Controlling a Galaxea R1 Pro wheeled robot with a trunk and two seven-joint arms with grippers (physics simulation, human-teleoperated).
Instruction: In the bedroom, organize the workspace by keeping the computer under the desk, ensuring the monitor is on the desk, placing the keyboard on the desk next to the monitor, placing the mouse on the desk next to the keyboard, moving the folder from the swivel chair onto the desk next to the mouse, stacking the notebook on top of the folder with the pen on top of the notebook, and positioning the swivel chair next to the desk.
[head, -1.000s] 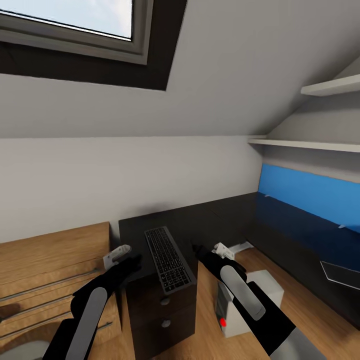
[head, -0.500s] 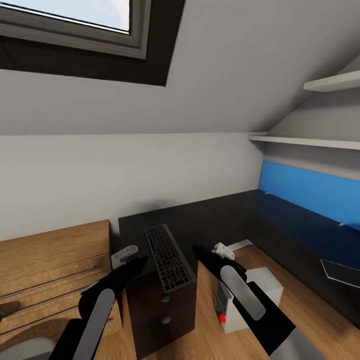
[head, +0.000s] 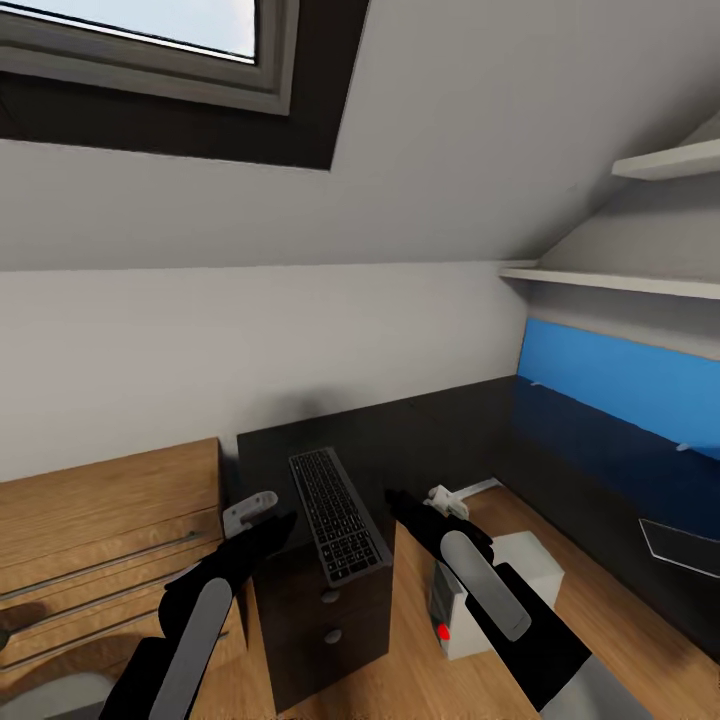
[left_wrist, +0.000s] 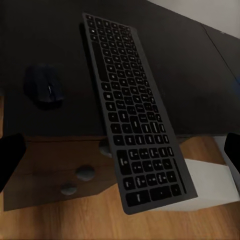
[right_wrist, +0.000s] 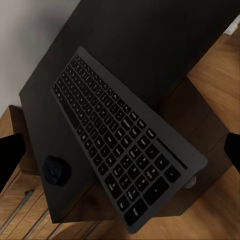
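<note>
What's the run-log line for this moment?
keyboard: on black drawer cabinet, end overhanging | mouse: beside it | left gripper, right gripper: open, flanking keyboard, no contact

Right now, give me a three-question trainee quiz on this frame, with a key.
1. True or false: the keyboard lies fully on the black drawer cabinet, no overhang.
2. The mouse sits on: A) the floor B) the cabinet top C) the shelf.
3. Fill in: the tower with the red light, beside the cabinet, is the ____.

Key
1. False: its near end sticks out past the front edge.
2. B.
3. computer, partly behind the right arm; right gripper, left gripper flank the keyboard, both open.
</note>
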